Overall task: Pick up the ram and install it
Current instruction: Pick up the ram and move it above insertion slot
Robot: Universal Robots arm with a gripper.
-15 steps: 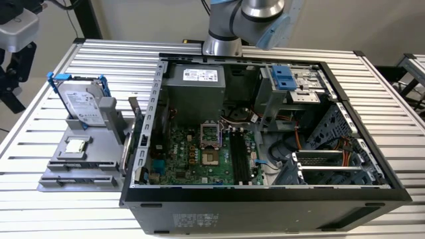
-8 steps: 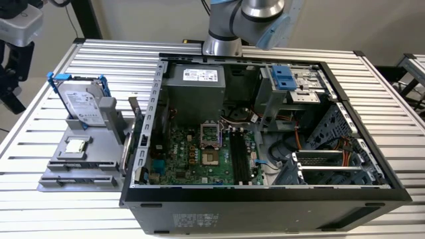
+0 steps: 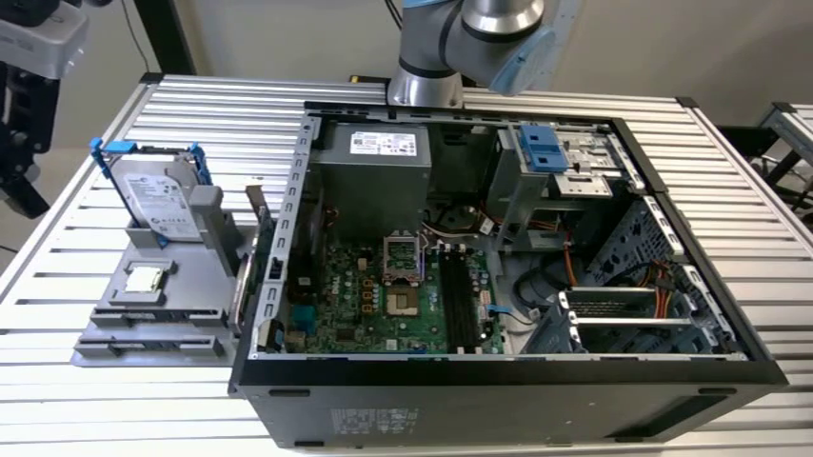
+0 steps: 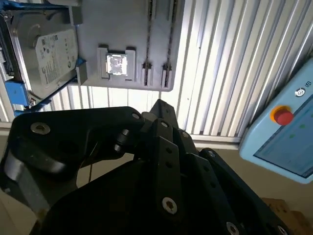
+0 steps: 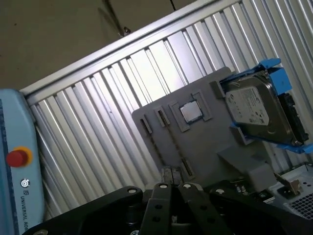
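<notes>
My gripper (image 5: 171, 172) hangs high above the table, its black links meeting at a point, shut with nothing in it; in the second wrist view the gripper (image 4: 159, 105) looks the same. Below it lies a grey holder plate (image 5: 210, 147) with two narrow slots (image 5: 168, 142), each showing a thin dark line seen edge-on. I cannot tell whether either line is the ram. In the exterior view the open computer case (image 3: 508, 371) shows the motherboard's long black memory slots (image 3: 455, 295). The arm (image 3: 470, 38) rises behind the case.
On the holder plate (image 3: 95, 347) stand a silver hard drive in a blue bracket (image 3: 159, 195) and a small square processor chip (image 3: 144, 278). A light blue pendant with a red button (image 4: 283, 116) lies beyond the ribbed metal table (image 3: 51, 257).
</notes>
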